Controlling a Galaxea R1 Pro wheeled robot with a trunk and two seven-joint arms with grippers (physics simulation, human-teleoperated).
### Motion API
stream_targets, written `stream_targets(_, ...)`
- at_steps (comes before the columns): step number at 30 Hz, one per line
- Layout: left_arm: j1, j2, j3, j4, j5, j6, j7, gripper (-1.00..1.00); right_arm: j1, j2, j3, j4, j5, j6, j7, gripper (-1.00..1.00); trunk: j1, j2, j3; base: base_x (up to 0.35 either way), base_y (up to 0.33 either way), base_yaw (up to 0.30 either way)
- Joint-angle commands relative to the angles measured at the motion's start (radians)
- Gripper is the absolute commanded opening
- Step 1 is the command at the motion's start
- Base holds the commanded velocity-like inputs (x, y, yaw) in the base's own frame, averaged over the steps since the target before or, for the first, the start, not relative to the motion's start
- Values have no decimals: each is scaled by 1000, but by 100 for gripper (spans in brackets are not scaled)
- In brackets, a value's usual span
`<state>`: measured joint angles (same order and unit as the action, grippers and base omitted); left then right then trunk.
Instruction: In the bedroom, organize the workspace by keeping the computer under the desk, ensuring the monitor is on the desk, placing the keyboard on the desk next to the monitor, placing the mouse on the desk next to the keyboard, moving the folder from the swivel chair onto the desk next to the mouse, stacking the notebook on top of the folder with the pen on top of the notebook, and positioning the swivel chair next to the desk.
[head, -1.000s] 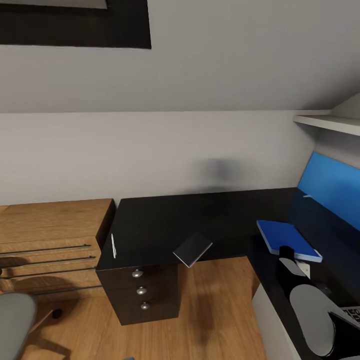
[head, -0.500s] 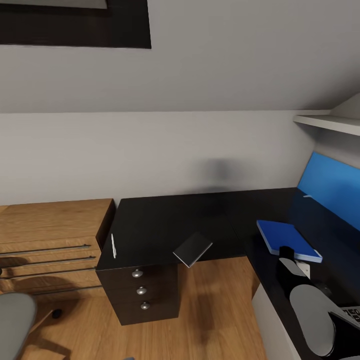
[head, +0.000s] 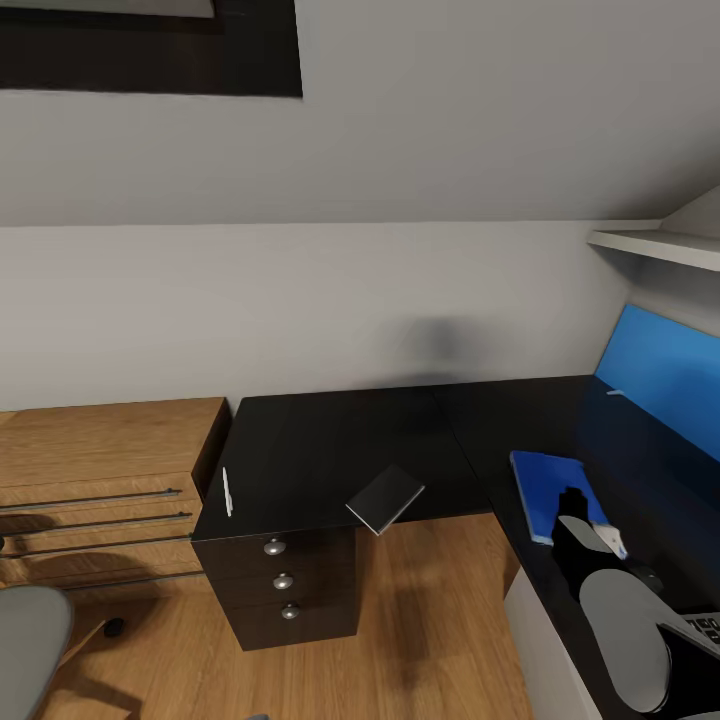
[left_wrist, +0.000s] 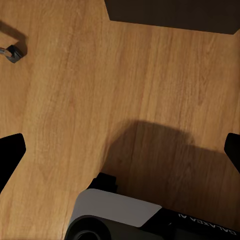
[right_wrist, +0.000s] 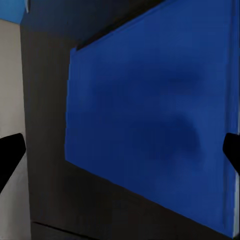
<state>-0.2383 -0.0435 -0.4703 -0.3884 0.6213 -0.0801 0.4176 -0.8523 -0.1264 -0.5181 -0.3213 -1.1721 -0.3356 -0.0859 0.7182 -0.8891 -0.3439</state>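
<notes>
The blue folder (head: 552, 492) lies flat on the right wing of the glossy black L-shaped bench (head: 330, 450), at about four o'clock in the head view. The right gripper (head: 572, 500) hangs just over the folder's near end, covering part of it. In the right wrist view the folder (right_wrist: 155, 115) spreads across the dark benchtop, and the gripper's two black fingertips (right_wrist: 10, 155) sit at opposite edges, spread wide with nothing between them.

At six o'clock from the bench's centre the small grey notebook (head: 385, 497) juts over the front edge, one corner hanging past it. At the bench's eight o'clock corner the thin whitish pen (head: 227, 491) lies near the left edge, above the three-drawer pedestal (head: 285, 585) with round silver knobs.

A light wooden dresser (head: 100, 470) stands just beside the bench on the left. The grey seat of the swivel chair (head: 28, 640) shows at seven o'clock, over the wood floor (head: 420, 620). A blue wall panel (head: 665, 375) runs behind the right wing, under a white shelf (head: 655, 245).

The left wrist view looks down on floorboards (left_wrist: 75, 100), with the left gripper's fingertips (left_wrist: 10, 157) spread wide apart and empty.
</notes>
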Motion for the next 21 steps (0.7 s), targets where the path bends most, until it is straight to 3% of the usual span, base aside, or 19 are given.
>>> stream_targets(1,-1,1,-8,0,11,-6,6,100,-1,0,3,-1,-9,-4,-2,100,0,-1,-1,0,0,0)
stream_targets(21,-1,1,-8,0,11,-6,6,100,-1,1,3,-3,-8,-6,-1,100,0,-1,-1,0,0,0)
